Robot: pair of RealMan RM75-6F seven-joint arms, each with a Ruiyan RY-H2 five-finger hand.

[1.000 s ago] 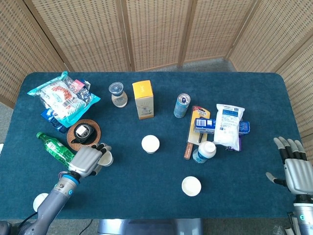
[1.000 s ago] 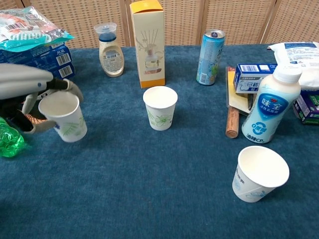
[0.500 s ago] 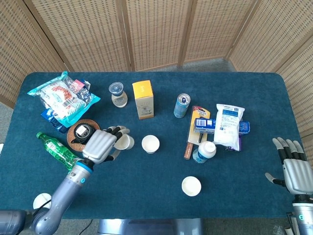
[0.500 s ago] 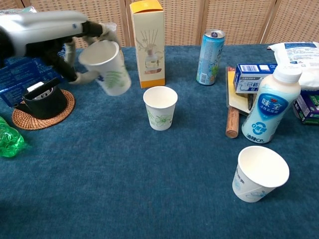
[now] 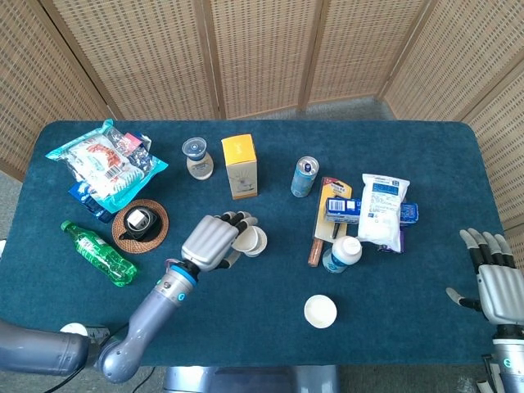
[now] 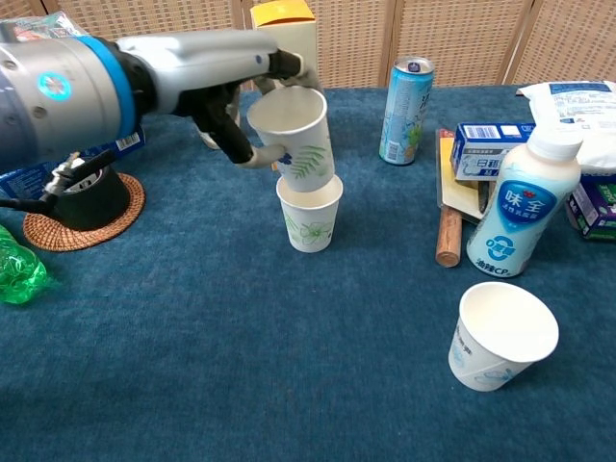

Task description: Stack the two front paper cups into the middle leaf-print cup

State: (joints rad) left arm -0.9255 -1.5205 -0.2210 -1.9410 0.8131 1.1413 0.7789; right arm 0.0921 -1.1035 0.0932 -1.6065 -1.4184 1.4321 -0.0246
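Left hand, fingers wrapped round a paper cup, tilted, its base at the mouth of the middle leaf-print cup just below. Right hand well apart, fingers spread, holding nothing. Second front cup on the bench, far from either.

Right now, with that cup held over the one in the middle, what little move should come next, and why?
Probably a short, straight lowering. The left hand holds the paper cup just above the middle leaf-print cup, its base at the mouth but not seated. It looks slightly tilted, so levelling it first should help before the fingers let go.
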